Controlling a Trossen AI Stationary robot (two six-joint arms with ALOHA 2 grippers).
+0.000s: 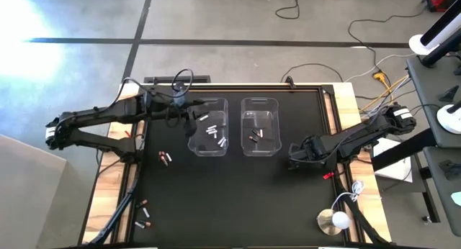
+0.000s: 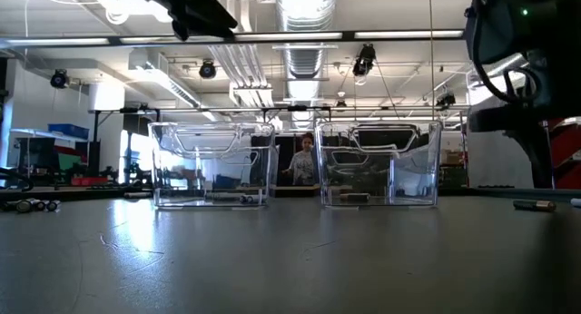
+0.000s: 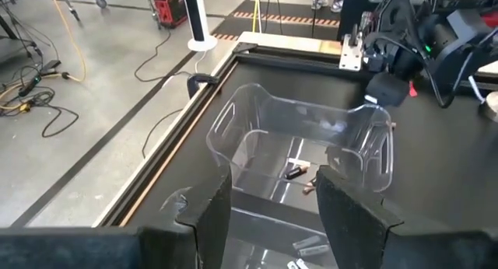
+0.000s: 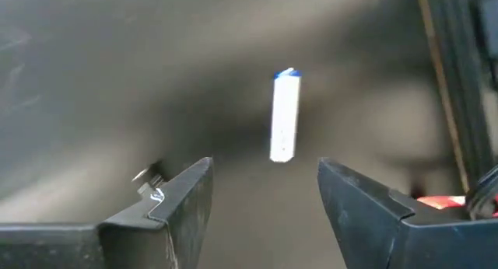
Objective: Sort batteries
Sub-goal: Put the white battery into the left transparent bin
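Batteries (image 1: 214, 133), small silvery cylinders, lie in clear plastic bin (image 1: 209, 145).

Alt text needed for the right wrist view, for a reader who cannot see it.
Seen from the right wrist, the right gripper hangs open over the dark table, with a silvery-white battery with a blue end lying just beyond the gap between its fingers. A bit of a small red piece shows beside one finger.

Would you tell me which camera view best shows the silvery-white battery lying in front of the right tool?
The right wrist view: the silvery-white battery lies large on the mat beyond the open right tool. The other views do not show it clearly.
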